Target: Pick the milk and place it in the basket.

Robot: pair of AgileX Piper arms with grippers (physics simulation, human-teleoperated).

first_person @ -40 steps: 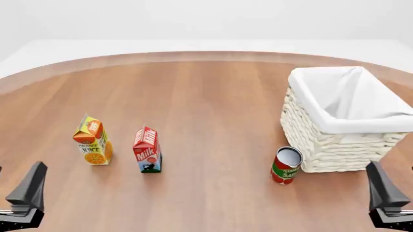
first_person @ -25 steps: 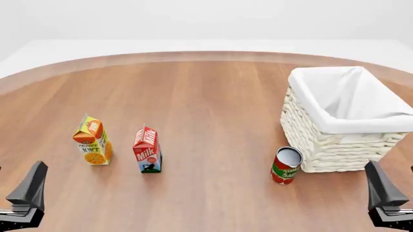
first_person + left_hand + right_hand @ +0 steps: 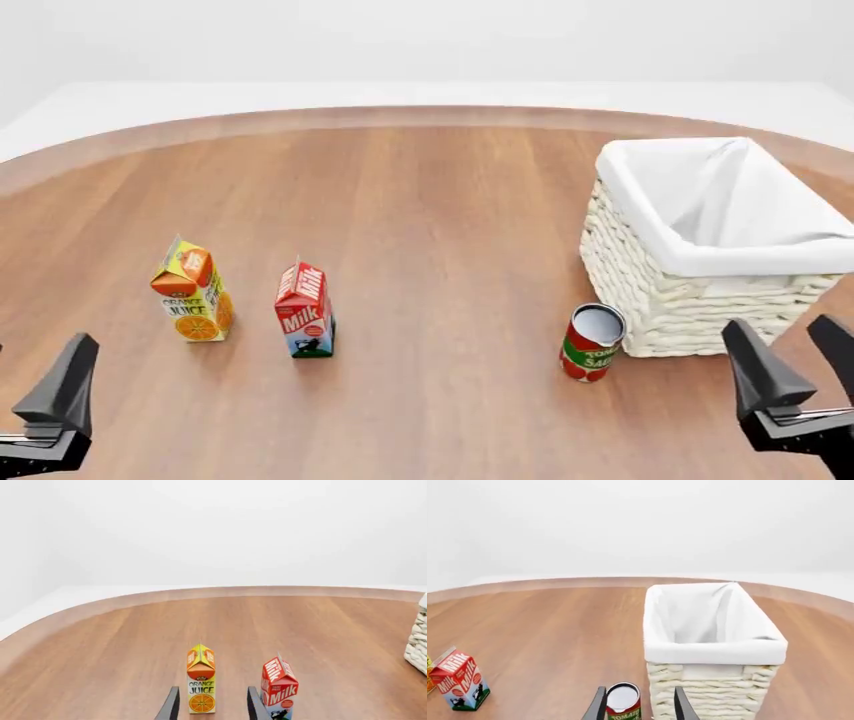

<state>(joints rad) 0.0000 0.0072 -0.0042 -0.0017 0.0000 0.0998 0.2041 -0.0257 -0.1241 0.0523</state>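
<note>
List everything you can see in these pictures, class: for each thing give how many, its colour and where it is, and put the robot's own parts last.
milk: one, red carton with white lettering, upright left of the table's centre.
juice carton: one, orange and yellow, upright just left of the milk, apart from it.
can: one, red and green with a pale top, upright at the basket's near left corner.
basket: one, cream-white wicker with white cloth lining, on the right of the table.
table: one, brown wood with a curved far edge.
left gripper: one, black, open, low at near left, lined up with the juice carton.
right gripper: one, black, open, low at near right, facing the can.
</note>
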